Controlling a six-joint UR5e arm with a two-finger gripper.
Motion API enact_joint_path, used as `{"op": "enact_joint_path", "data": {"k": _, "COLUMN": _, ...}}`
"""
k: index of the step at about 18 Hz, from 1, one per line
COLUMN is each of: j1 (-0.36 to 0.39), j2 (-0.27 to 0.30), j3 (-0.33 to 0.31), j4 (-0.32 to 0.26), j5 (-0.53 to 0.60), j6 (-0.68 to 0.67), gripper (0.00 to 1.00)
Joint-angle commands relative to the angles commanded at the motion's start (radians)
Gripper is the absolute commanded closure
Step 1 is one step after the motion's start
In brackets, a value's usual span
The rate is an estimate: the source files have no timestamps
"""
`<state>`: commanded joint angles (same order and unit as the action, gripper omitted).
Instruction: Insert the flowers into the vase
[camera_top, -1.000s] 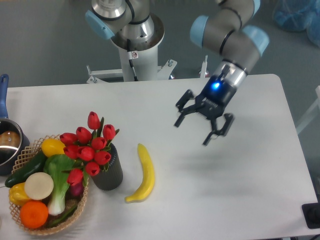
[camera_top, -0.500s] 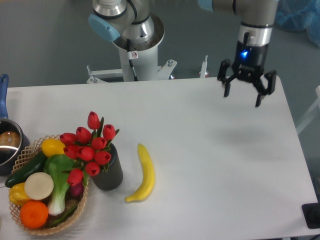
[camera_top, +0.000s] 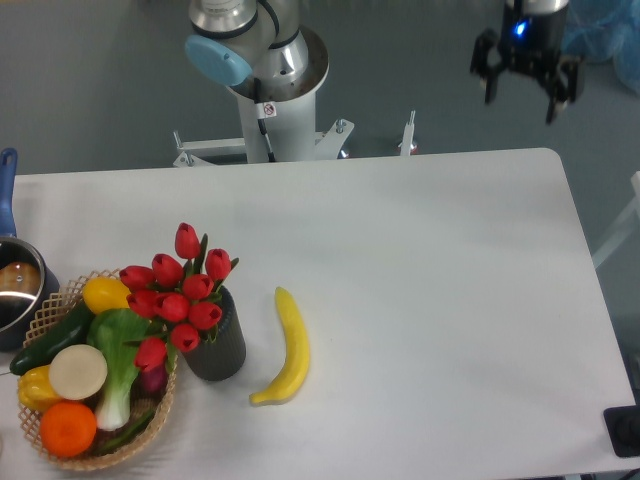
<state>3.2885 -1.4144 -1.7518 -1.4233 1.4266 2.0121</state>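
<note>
The flowers (camera_top: 175, 295) stand in the vase (camera_top: 218, 346), stems down inside its mouth and red buds fanned up and to the left, some leaning over the basket (camera_top: 60, 405) that touches the vase on that side. The vase stands upright on the counter (camera_top: 430, 300) near its front left. Judging by this, the task looks done: the bunch is seated and nothing holds it.

Just right of the vase lies a banana (camera_top: 285, 350), its long axis running roughly front to back, close to the vase but not clearly touching it. The basket holds vegetables and fruit, among them a leafy green, a cucumber, an orange and a yellow pepper. A pot (camera_top: 12, 290) with a blue handle is cut off at the left edge.

The claw (camera_top: 527, 72) hangs high beyond the far right corner of the counter, fingers spread and empty. The flowers lie well apart from it, down and to the left across the whole counter. Any further move would be a retreat, not a reach.

The stems are hidden inside the vase, so how deep they sit cannot be told. The arm above the claw is cut off by the top edge.
</note>
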Motion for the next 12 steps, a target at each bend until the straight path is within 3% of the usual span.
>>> {"op": "enact_joint_path", "data": {"k": 6, "j1": 0.166, "j2": 0.009, "j3": 0.037, "j4": -0.101, "j5": 0.006, "j6": 0.138, "gripper": 0.00}}
{"op": "enact_joint_path", "data": {"k": 12, "j1": 0.203, "j2": 0.006, "j3": 0.051, "j4": -0.115, "j5": 0.015, "j6": 0.140, "gripper": 0.00}}
